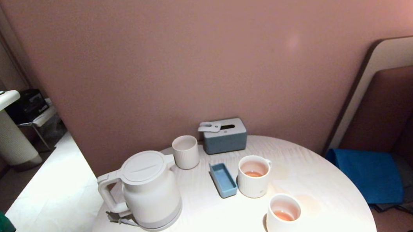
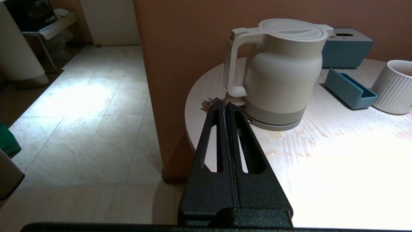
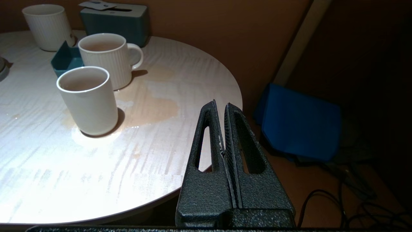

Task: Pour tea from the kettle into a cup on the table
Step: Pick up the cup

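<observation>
**Head view: kettle and cups on the tabletop, both pincers pressed together**

Head view: the kettle [image 1: 148, 190] stands at lower left of centre on the round tabletop [image 1: 212, 225]. The ribbed cup [image 1: 253, 176] with tea [image 1: 253, 173] sits at centre, just beside a blue tray [image 1: 223, 179]. A smooth cup [image 1: 283, 217] stands lower right; a ribbed tumbler [image 1: 185, 151] and tissue box [image 1: 224, 135] sit behind.

Left wrist view: the left pincer [image 2: 224, 104], fingers pressed together and empty, is at lower centre, short of the kettle's handle.

Right wrist view: the right pincer [image 3: 220, 106], fingers together and empty, is at lower centre over the tabletop's edge, apart from the cups at upper left.
</observation>
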Motion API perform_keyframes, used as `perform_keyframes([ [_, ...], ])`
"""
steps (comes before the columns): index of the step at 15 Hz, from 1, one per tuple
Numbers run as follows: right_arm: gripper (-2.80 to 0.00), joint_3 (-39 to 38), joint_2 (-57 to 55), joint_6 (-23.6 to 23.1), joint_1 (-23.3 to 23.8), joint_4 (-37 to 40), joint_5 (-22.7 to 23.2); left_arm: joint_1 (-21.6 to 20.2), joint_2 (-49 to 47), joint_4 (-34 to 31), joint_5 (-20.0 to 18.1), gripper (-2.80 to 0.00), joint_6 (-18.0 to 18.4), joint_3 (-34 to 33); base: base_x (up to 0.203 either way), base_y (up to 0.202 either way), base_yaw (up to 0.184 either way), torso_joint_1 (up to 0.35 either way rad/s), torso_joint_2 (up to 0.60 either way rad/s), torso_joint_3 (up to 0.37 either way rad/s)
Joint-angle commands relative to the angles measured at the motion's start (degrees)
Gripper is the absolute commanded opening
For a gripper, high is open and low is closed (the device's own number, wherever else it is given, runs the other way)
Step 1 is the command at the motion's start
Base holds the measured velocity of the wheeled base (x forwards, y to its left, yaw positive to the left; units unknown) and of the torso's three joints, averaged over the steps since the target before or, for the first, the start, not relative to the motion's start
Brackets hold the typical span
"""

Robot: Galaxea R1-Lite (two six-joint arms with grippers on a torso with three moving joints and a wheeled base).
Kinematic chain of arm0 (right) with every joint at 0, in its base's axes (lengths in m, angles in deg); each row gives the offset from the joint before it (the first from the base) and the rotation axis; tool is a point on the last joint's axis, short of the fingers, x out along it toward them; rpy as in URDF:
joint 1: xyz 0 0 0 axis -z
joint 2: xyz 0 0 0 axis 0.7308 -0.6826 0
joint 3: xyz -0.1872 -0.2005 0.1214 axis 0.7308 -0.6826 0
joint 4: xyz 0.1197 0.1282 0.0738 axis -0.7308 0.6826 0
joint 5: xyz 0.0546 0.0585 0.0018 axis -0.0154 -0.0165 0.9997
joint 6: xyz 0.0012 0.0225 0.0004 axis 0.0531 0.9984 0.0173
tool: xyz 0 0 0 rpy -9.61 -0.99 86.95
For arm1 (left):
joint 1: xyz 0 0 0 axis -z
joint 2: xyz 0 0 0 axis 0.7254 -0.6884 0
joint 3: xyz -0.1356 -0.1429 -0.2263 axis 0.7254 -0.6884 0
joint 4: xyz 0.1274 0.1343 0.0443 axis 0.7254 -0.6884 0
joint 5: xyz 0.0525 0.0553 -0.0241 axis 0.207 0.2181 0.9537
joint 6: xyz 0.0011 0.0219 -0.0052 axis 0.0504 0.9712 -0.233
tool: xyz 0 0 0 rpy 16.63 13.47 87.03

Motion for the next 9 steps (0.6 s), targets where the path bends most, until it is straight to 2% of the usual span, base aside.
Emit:
perform_keyframes([
  [1, -2.8, 0.0, -0.1, 0.0, 0.0, 0.0, 0.0, 0.0, -0.1, 0.1, 0.0, -2.8, 0.0, 0.0, 0.0, 0.0, 0.0, 0.0, 0.0, 0.0],
  [9, -2.8, 0.0, -0.1, -0.2, 0.0, 0.0, 0.2, 0.0, -0.1, 0.1, 0.0, -2.8, 0.0, 0.0, 0.0, 0.0, 0.0, 0.0, 0.0, 0.0],
])
